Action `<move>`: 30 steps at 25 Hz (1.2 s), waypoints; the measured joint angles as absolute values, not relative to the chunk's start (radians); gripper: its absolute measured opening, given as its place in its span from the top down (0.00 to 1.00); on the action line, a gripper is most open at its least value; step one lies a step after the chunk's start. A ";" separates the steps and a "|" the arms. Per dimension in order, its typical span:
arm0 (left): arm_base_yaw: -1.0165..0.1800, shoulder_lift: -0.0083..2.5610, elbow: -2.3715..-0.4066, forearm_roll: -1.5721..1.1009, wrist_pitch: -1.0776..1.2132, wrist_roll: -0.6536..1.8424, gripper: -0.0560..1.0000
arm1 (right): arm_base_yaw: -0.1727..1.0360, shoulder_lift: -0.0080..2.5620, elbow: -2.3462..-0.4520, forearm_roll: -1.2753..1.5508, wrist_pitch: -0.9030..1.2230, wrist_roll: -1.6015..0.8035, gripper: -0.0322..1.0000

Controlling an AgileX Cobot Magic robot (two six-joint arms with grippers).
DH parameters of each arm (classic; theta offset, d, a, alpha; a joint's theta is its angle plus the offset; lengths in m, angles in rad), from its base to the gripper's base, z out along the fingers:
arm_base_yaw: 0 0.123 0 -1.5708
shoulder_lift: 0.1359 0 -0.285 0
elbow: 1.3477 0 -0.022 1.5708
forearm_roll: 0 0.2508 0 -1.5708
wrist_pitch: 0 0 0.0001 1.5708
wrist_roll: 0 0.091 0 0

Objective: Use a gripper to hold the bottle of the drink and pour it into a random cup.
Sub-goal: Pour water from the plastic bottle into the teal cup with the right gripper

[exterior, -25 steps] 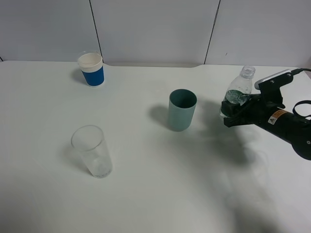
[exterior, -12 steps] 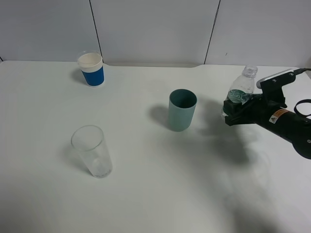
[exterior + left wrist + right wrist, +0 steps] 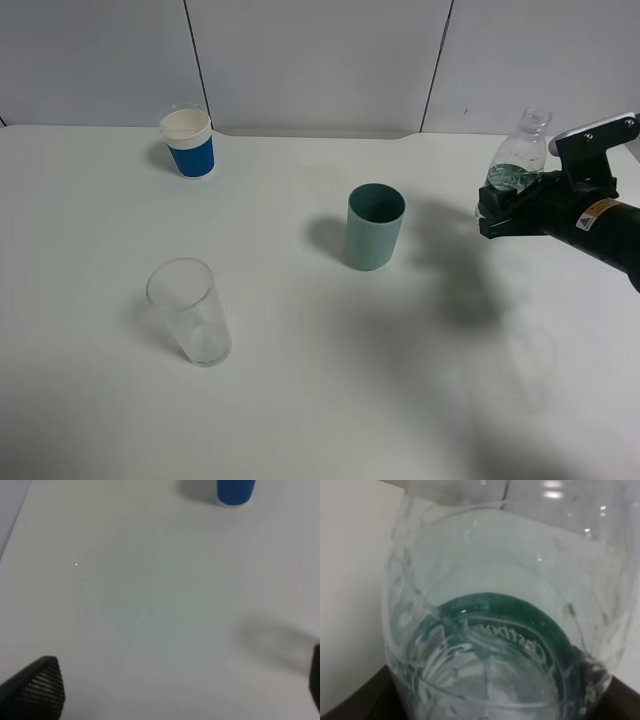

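Bottle [image 3: 520, 165] has risen in right tool [image 3: 497, 212], teal cup [image 3: 375, 227] well apart.

You're in a lab-type robot test setup, not a home: plain white table [image 3: 300, 420] fills the frame, grey seamed wall panels [image 3: 310, 60] run across the top, loose props sit out, paper cup [image 3: 188, 142] upper left, teal cup [image 3: 375, 226] centre.

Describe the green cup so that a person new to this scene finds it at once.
Look at the white table, near its middle. There stands the teal-green cup, opaque and plain, unlike the clear glass and the blue-banded paper cup.
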State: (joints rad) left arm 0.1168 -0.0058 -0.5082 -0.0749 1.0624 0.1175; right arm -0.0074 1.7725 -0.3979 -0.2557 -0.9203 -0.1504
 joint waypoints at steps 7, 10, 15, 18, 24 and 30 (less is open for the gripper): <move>0.117 -0.006 -0.508 -0.075 1.062 0.117 0.01 | -0.007 1.660 -0.397 -0.256 -0.788 -0.165 0.41; 0.117 -0.006 -0.508 -0.075 1.062 0.117 0.01 | -0.007 1.596 -0.397 -0.257 -0.711 -0.214 0.41; 0.117 -0.006 -0.508 -0.075 1.062 0.117 0.01 | -0.007 1.493 -0.396 -0.244 -0.605 -0.283 0.41; 0.117 -0.006 -0.508 -0.075 1.062 0.117 0.01 | -0.007 1.452 -0.408 -0.227 -0.545 -0.291 0.41; 0.117 -0.006 -0.508 -0.075 1.062 0.117 0.01 | 0.033 1.422 -0.496 -0.214 -0.367 -0.253 0.41; 0.117 -0.006 -0.508 -0.075 1.062 0.117 0.01 | 0.126 1.422 -0.573 -0.216 -0.290 -0.248 0.41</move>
State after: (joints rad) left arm 0.1168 -0.0058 -0.5082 -0.0749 1.0624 0.1175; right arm 0.1263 1.4225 -0.5734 -0.2160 -0.2896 -0.2480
